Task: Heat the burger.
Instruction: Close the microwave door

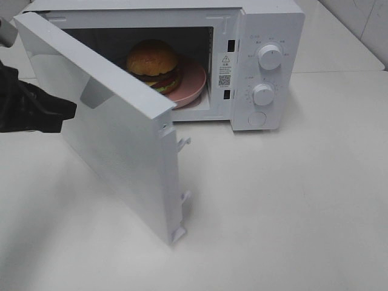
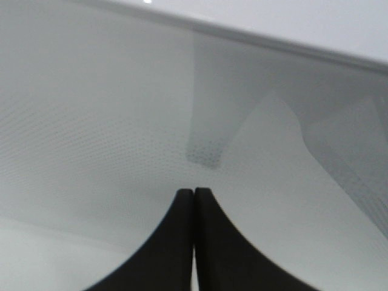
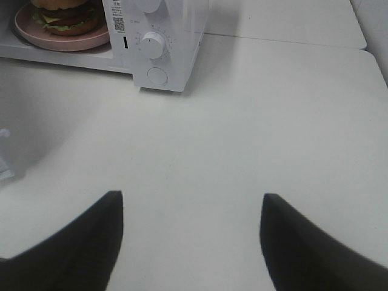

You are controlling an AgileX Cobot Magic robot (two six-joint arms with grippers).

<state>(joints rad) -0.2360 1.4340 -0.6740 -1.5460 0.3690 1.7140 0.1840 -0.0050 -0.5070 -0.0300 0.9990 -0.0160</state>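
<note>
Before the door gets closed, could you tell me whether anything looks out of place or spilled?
Nothing spilled or damaged. The burger sits on its pink plate inside the microwave; the plate lies near the front sill, so it might catch the door.

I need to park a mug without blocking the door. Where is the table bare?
Bare: the table in front of the microwave's knobs, from the open door's edge rightward. Crowded: inside the microwave, filled by the plate and burger, and the door's outer side, where the left gripper sits.
</note>
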